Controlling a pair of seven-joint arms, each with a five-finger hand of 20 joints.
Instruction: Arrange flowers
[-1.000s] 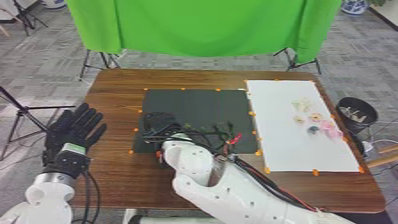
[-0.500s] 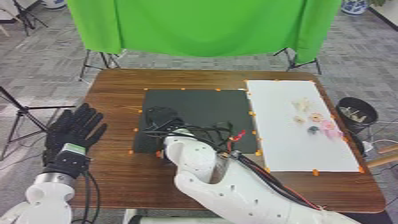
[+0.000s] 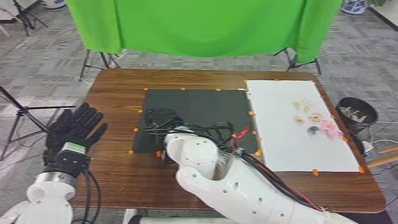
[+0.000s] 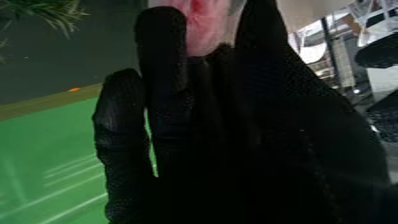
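pale, grey-blue and pink flowers [image 3: 333, 133] lie on white sheet [image 3: 289, 150]; green sprig [image 4: 46, 14] over dark mat [image 3: 213, 102]; held pink bloom [image 4: 204, 27] ruffled

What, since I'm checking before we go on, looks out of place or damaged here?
Nothing looks spilled or damaged. The small pale and pink flowers lie loosely on the rectangular white sheet. The thin red and black cables trailing along the white right arm look slightly untidy.

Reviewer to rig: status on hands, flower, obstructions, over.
Left hand open, empty. Right hand pinching pink flower over black mat. Green sprig nearby, might snag.
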